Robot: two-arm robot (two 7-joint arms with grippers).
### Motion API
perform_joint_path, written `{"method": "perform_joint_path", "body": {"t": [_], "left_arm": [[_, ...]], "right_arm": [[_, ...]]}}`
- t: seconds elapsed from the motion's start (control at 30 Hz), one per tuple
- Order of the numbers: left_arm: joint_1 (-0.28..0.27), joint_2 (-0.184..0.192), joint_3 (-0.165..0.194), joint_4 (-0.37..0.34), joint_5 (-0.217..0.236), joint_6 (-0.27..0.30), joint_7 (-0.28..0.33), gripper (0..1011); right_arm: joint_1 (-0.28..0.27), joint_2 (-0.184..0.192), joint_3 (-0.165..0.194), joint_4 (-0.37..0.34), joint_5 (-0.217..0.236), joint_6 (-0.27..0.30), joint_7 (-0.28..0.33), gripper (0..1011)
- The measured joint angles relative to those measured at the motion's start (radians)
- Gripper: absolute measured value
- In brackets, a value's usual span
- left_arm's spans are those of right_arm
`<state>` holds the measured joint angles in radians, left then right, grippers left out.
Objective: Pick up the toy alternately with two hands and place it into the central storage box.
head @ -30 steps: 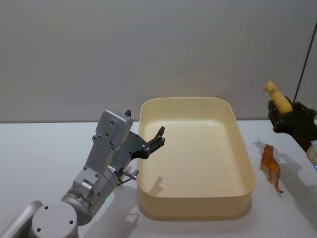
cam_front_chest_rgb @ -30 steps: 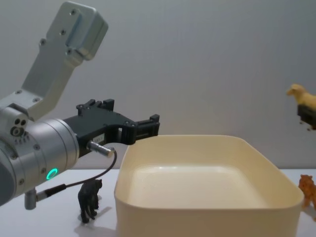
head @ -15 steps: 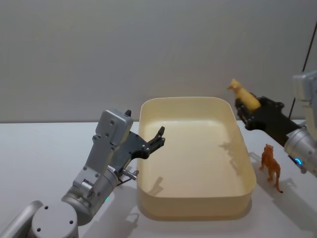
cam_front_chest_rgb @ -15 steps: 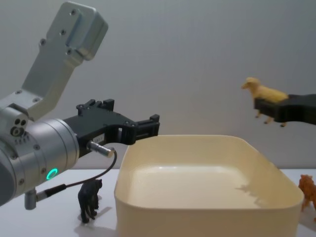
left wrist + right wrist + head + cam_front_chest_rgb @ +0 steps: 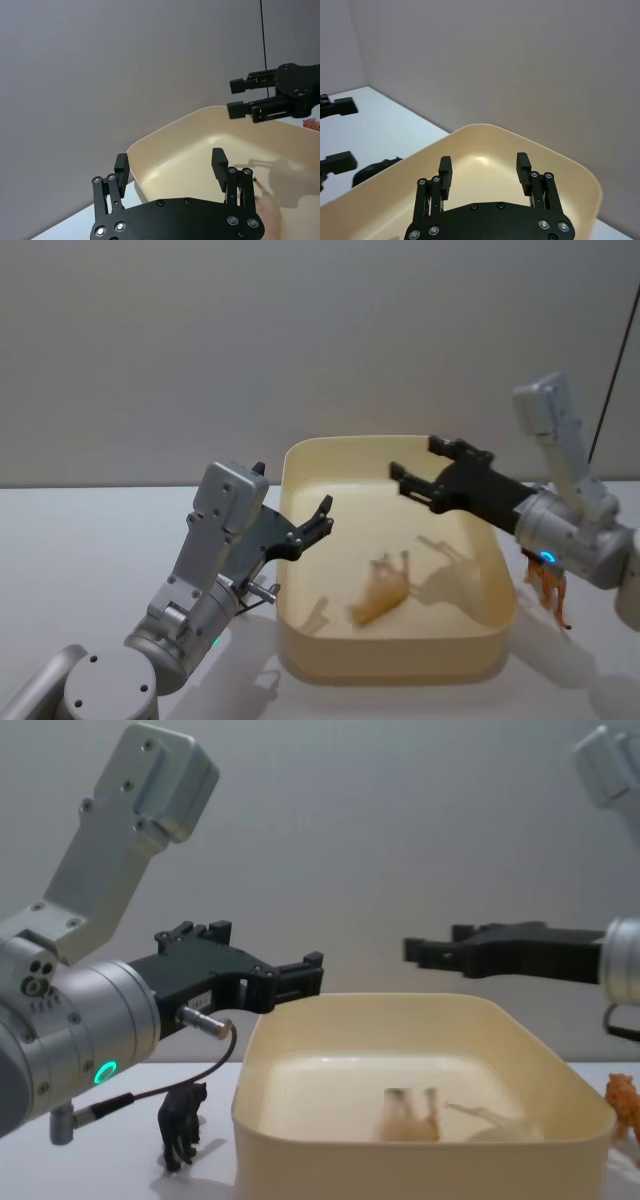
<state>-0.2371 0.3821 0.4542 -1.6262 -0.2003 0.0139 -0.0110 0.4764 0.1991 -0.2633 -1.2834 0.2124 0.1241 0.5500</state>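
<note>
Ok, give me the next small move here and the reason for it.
Probably draw the right gripper back off the storage box. Its fingers are open and empty above the box, and the yellow toy is inside. That would clear the way for the left gripper, open at the box's left rim, to go for the black animal standing beside it.

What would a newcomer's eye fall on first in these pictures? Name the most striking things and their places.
The big cream-yellow tub stands mid-table, with a pale yellow toy animal lying inside it. The right claw hangs open above the tub's far right side. The left claw, also open, is poised by its left rim.
</note>
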Motion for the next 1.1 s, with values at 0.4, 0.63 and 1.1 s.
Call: {"method": "perform_joint_path", "body": {"t": [0.4,0.63,1.1], "left_arm": [[0.0,0.0,0.0,0.0,0.0,0.0,0.0,1001],[0.0,0.0,0.0,0.0,0.0,0.0,0.0,1001],[0.0,0.0,0.0,0.0,0.0,0.0,0.0,1001]], "right_arm": [[0.051,-0.025,-0.024,0.053,-0.004,0.03,0.105,1001],[0.029,-0.001,-0.011,0.007,0.007,0.044,0.093,1001],[-0.098,0.105,0.061,-0.187,0.061,0.098,-0.035,1001]]}}
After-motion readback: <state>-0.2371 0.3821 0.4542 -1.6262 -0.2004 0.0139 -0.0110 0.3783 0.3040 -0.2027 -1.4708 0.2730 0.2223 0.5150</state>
